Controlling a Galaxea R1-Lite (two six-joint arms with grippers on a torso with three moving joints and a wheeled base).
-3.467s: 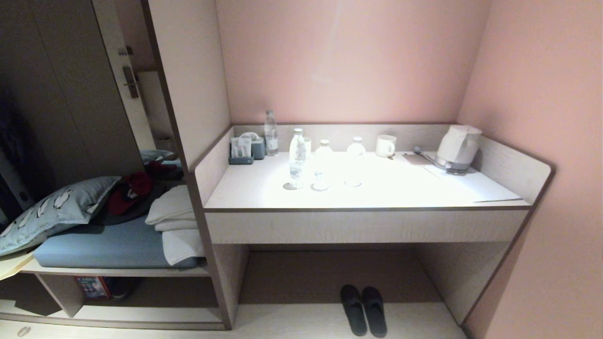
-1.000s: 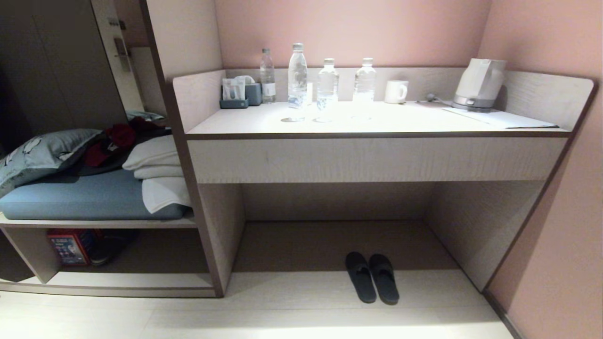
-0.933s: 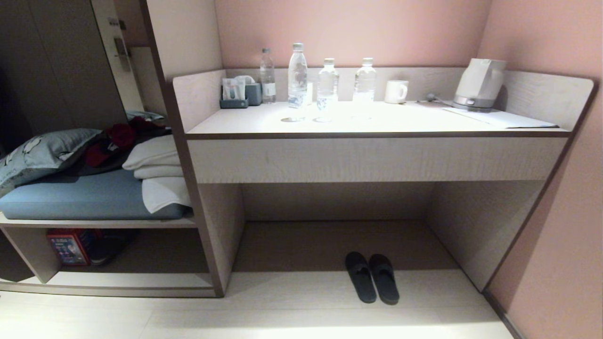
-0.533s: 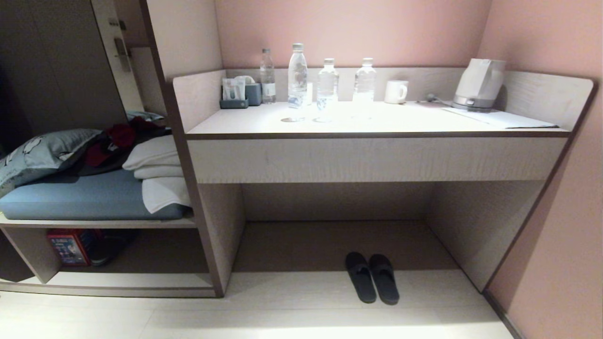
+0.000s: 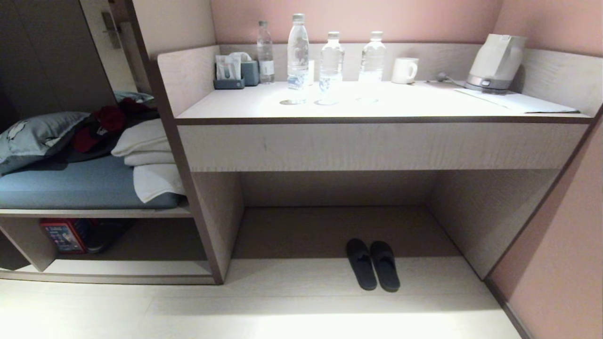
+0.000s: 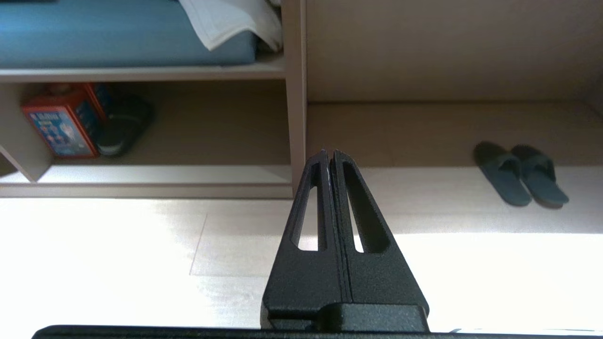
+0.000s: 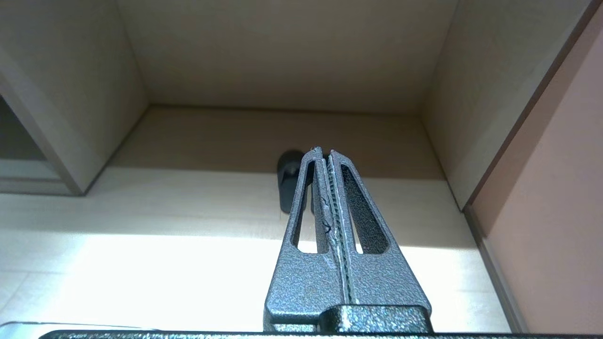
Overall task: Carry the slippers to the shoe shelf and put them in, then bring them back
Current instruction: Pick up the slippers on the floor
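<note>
The pick-up has not begun — the slippers (image 5: 372, 263) lie side by side on the floor under the desk (image 5: 377, 146), both grippers (image 6: 330, 157) (image 7: 322, 154) pinched shut and empty — so next comes reaching down and opening.

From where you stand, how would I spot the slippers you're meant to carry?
Look under the desk, in its tall open recess. On the pale floor at its front edge lie the slippers, a dark backless pair side by side, the only things there.
</note>
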